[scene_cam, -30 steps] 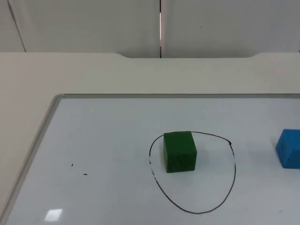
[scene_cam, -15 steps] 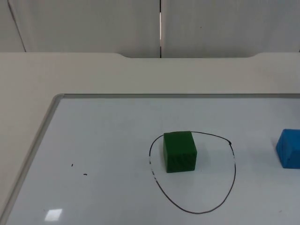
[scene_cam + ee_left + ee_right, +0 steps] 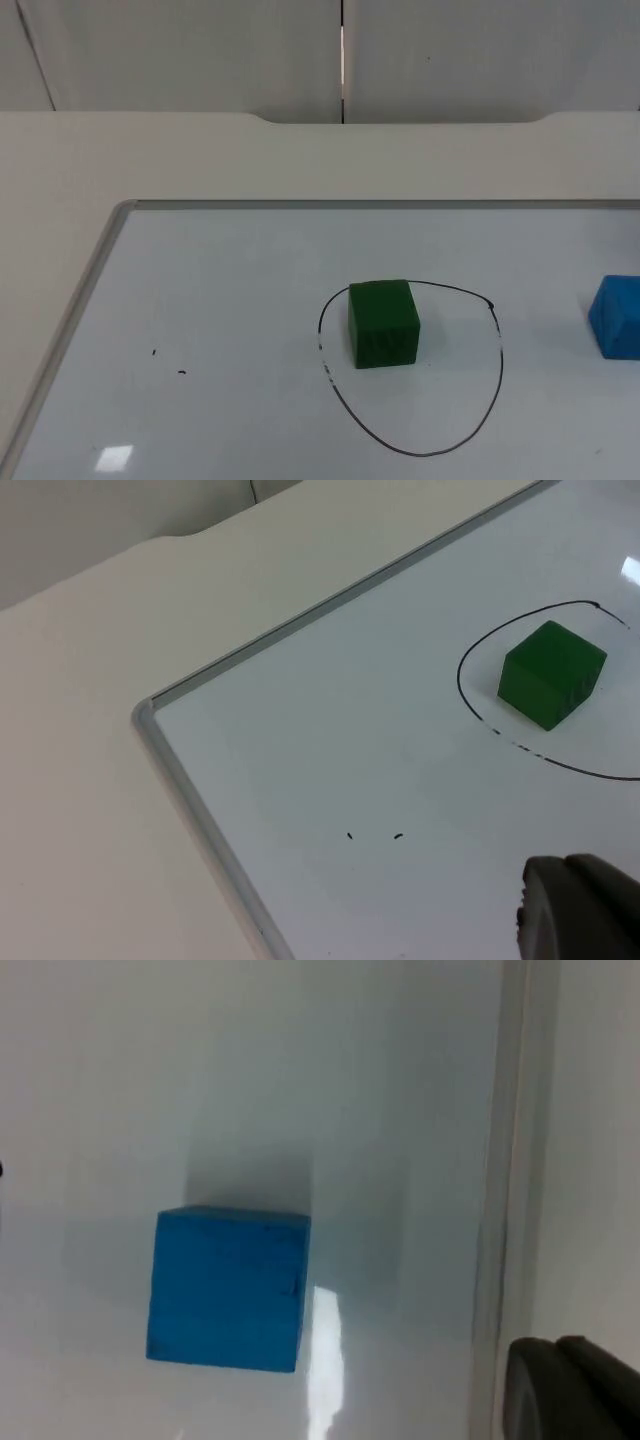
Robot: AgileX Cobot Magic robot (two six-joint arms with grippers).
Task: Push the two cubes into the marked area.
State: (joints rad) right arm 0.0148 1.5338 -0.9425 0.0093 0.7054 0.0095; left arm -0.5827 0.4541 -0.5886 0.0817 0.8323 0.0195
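Top view has a whiteboard (image 3: 200,300) lying flat on the beige worktop (image 3: 150,160), its metal-edged corner at the far left. On the board's left part there are two tiny black marks (image 3: 168,363). Further right is a hand-drawn black loop (image 3: 497,340), and the green cube (image 3: 383,323) sits inside it, tucked against the loop's far-left side. Well apart from that, over at the right, the blue cube (image 3: 616,316) rests on the board outside the loop.

Left wrist view looks over the board corner toward the green cube (image 3: 551,673); a dark fingertip of the left end effector (image 3: 575,910) pokes in, and it's clenched.

Right wrist view looks onto the blue cube (image 3: 228,1288) near the board's edge. Same deal with the right end effector (image 3: 570,1388): one fingertip, clenched.
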